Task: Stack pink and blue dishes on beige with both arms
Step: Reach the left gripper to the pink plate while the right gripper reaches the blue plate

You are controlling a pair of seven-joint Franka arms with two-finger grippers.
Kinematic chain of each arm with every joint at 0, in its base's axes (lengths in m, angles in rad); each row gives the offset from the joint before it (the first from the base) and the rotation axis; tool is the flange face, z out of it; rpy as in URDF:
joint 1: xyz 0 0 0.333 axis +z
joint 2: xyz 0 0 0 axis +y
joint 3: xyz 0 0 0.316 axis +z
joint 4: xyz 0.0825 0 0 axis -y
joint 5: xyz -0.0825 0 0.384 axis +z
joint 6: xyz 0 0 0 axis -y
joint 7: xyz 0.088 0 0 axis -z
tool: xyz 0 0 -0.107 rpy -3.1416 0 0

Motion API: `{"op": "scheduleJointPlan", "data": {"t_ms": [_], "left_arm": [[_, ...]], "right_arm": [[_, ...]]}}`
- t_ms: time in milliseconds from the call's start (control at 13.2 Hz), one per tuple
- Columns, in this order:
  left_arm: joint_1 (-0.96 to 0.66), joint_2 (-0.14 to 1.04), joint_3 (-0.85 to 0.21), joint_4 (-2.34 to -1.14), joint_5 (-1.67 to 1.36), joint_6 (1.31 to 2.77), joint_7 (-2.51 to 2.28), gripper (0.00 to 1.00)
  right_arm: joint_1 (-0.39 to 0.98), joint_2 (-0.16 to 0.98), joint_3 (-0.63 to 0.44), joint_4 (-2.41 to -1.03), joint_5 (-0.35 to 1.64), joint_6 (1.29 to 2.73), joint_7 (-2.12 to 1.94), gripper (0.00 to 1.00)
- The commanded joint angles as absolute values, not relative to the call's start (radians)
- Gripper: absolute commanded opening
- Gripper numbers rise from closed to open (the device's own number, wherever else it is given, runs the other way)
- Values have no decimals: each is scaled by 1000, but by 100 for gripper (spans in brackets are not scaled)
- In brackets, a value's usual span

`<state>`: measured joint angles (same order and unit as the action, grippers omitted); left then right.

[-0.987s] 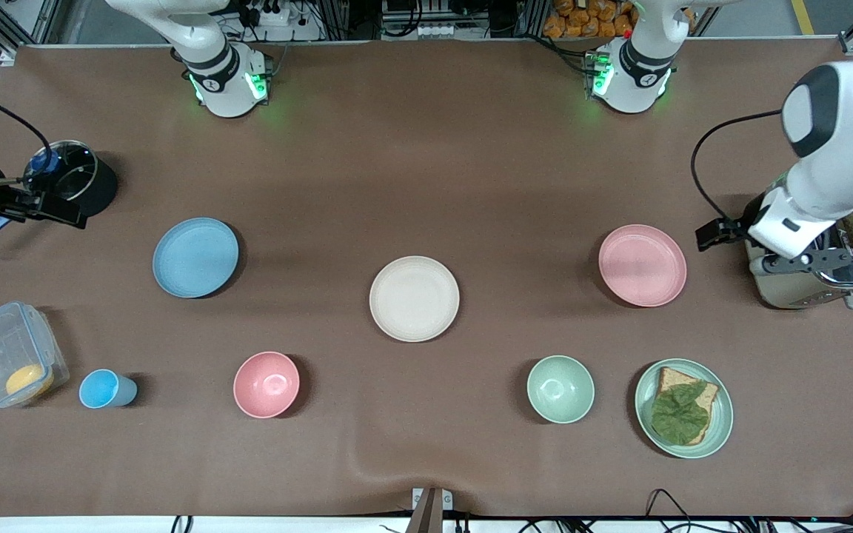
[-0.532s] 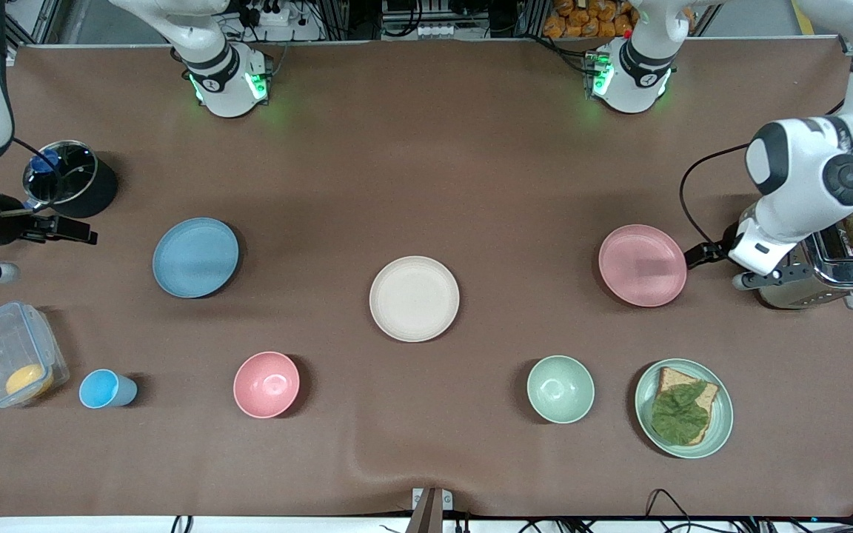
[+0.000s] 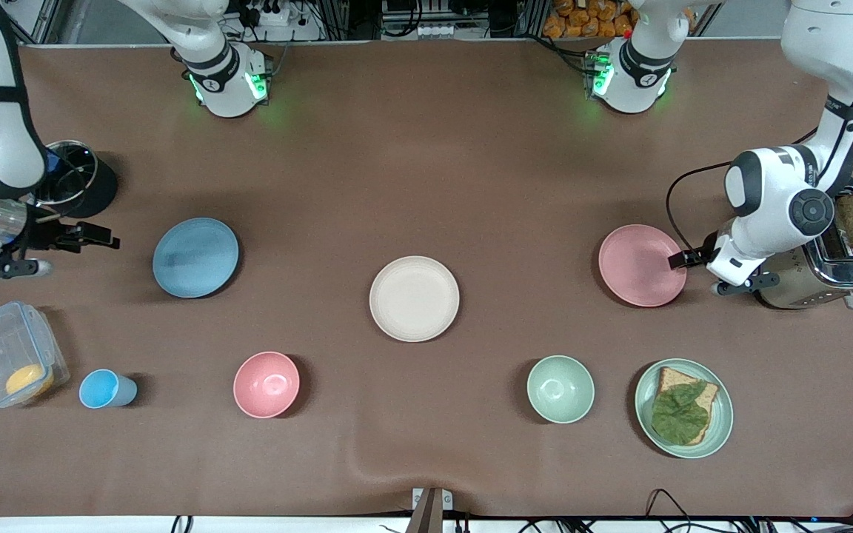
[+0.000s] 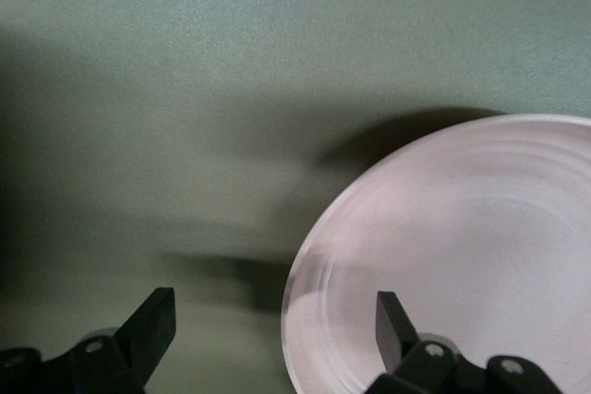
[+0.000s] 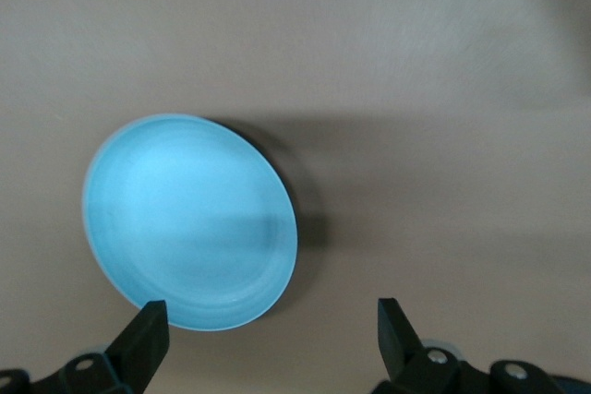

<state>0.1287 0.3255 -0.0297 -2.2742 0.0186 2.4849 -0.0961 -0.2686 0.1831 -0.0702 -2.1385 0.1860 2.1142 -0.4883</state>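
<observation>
Brown matte cloth covers the tabletop, and from my remote seat here's the sweep starting at the right arm's end. My right gripper hovers well above the cloth near that short edge with its fingers spread and nothing between them; in its wrist view the two fingertips are well apart. Just beside it toward the middle lies the blue plate, flat on the cloth and not touched. The beige plate is pretty much dead centre of the tabletop, bare. Then comes the pink plate, toward the left arm's end. My left gripper is right at that plate's rim, on the side facing the toaster, fingers parted: the wrist view shows one fingertip over the pink surface and the other over the cloth, so the rim sits between them, not pinched.
</observation>
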Motion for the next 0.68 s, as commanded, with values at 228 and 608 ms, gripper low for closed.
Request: {"op": "scheduleJointPlan", "data": {"t_ms": [228, 608], "left_arm": [[141, 354, -41, -2263, 21, 2491, -94, 60], [143, 368, -43, -2258, 21, 2491, -94, 42]], "right_arm": [[-287, 359, -54, -2143, 299, 2215, -634, 100], [-284, 443, -35, -2102, 304, 2238, -640, 100]]}}
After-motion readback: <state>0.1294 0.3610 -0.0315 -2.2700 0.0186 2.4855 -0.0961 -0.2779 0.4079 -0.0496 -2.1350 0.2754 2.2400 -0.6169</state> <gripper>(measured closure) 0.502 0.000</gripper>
